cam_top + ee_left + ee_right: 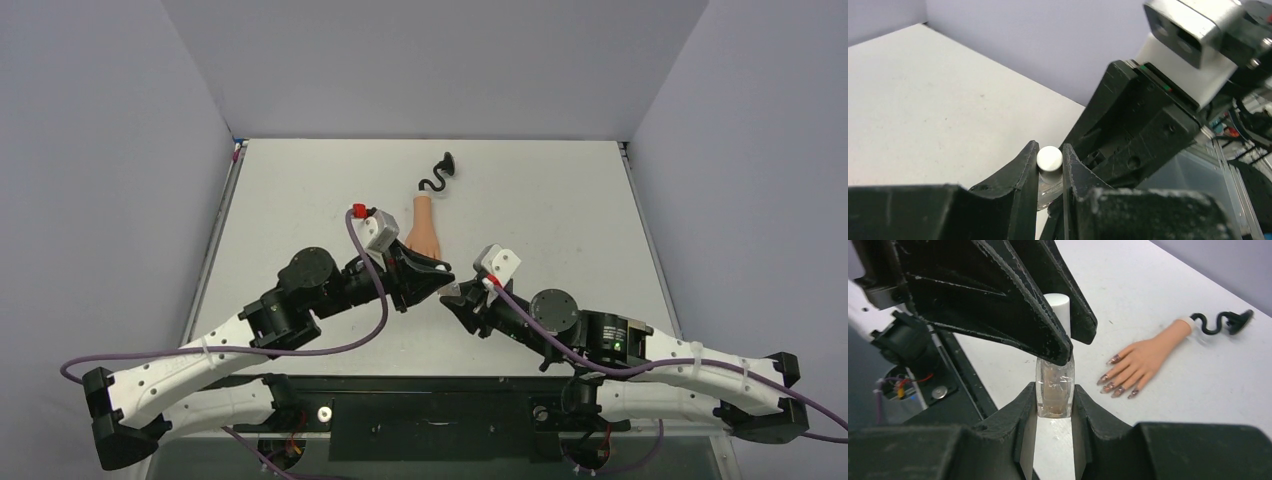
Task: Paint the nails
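The peach mannequin hand (1144, 357) lies flat on the table with its curly black stem (1220, 322) behind it. Its dark purplish nails (1110, 386) point toward the grippers and show only in the right wrist view. In the top view the hand (424, 222) lies just behind my left gripper, which hides the nails. My right gripper (1054, 396) is shut on the clear body of the polish bottle (1054, 385). My left gripper (1049, 161) is shut on the bottle's white cap (1049, 157). The two grippers meet at the bottle, left (443, 278) and right (456, 298).
The white table (560, 220) is walled by grey panels at the back and sides. A black base plate (430, 412) runs along the near edge between the arm bases. A purple cable (370, 300) loops over the left arm.
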Motion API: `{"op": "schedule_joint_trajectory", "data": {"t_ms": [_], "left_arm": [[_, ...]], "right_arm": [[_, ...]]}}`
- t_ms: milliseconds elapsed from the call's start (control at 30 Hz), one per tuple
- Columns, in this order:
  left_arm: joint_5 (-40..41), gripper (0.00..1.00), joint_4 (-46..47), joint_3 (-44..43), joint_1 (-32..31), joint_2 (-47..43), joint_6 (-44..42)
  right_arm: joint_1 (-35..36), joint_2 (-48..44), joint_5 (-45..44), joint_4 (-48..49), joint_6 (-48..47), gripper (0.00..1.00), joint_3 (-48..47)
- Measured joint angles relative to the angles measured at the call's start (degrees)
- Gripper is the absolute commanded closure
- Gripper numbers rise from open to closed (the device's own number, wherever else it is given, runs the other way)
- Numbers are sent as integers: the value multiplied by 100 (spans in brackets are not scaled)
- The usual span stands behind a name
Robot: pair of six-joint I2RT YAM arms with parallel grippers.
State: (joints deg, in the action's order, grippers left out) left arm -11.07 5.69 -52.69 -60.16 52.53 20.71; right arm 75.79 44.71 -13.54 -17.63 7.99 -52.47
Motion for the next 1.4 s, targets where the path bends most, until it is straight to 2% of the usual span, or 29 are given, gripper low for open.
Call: {"op": "schedule_joint_trajectory", "data": {"t_ms": [267,567,1133,1400], "left_arm": [[990,100,-83,0,-7,114,612],[1126,75,20,0,-13,114,721],[129,28,142,61,-26,76,-22],[0,16,-111,61,-48,-348,-334]], "right_arm": [[-4,330,-839,131,0,100,-24],[-4,269,-885,131,2,100,-26],[-4,155,-551,74,20,100,-63],[-7,155,-422,111,26,100,-63]]}}
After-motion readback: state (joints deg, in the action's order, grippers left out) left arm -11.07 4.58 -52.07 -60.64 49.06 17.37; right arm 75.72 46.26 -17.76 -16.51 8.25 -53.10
